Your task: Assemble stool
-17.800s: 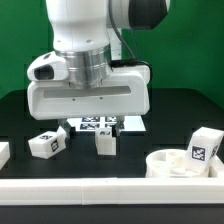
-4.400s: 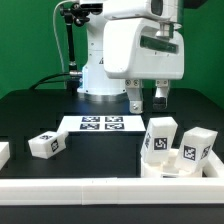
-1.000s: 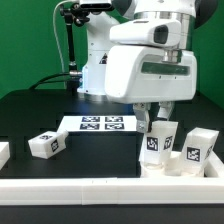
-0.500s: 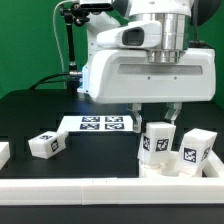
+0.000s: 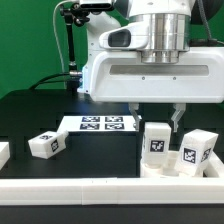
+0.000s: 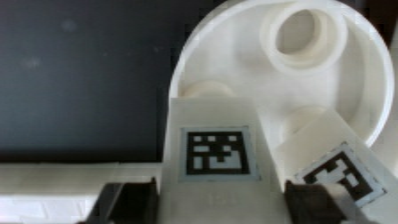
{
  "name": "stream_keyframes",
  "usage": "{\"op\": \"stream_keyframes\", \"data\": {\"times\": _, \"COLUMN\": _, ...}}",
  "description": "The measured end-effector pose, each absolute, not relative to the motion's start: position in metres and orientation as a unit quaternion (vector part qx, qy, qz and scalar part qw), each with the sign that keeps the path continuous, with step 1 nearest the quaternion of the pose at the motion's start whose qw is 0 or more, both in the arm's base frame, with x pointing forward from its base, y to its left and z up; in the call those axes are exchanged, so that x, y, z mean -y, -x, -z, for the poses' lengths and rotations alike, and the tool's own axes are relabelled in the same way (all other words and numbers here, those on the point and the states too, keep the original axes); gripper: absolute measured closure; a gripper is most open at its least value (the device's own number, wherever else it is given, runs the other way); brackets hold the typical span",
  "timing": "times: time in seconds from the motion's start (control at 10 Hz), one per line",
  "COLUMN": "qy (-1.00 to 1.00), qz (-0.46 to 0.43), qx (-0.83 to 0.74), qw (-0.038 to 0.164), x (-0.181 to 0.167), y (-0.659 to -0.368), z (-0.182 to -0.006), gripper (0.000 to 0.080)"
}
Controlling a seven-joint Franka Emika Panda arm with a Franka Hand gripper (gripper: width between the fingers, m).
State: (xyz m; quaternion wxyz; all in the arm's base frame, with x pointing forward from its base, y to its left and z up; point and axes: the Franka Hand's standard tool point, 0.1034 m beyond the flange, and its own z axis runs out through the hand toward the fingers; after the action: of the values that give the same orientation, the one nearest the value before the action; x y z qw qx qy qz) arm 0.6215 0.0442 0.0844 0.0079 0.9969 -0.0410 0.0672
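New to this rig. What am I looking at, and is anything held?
The white machine is a robot arm ending in a two-finger gripper. One picture comes from a camera off the arm, the other from a camera on its wrist. On the black table lie a flat white marker board with printed tags, one loose white blocky leg and a round white plastic seat. Two more legs stand in the seat. The gripper appears closed on the upright leg at the exterior view's left; the second upright leg stands free beside it.
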Motion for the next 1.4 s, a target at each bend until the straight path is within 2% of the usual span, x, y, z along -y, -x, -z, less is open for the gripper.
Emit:
{"op": "stream_keyframes", "data": {"times": 0.3, "qy": -0.990, "qz": -0.066, "qx": 0.128, "qw": -0.005, "x": -0.045, "y": -0.621, "z": -0.084, "gripper": 0.0456}}
{"op": "stream_keyframes", "data": {"times": 0.5, "qy": -0.971, "qz": -0.068, "qx": 0.226, "qw": -0.027, "x": -0.042, "y": -0.622, "z": -0.082, "gripper": 0.0456}}
{"op": "stream_keyframes", "data": {"times": 0.8, "qy": -0.932, "qz": -0.062, "qx": 0.355, "qw": -0.046, "x": -0.049, "y": -0.621, "z": -0.081, "gripper": 0.0456}}
{"op": "stream_keyframes", "data": {"times": 1.1, "qy": -0.880, "qz": -0.054, "qx": 0.468, "qw": -0.056, "x": -0.053, "y": -0.620, "z": -0.081, "gripper": 0.0456}}
{"op": "stream_keyframes", "data": {"times": 1.4, "qy": -0.792, "qz": -0.035, "qx": 0.605, "qw": -0.078, "x": -0.057, "y": -0.619, "z": -0.081, "gripper": 0.0456}}
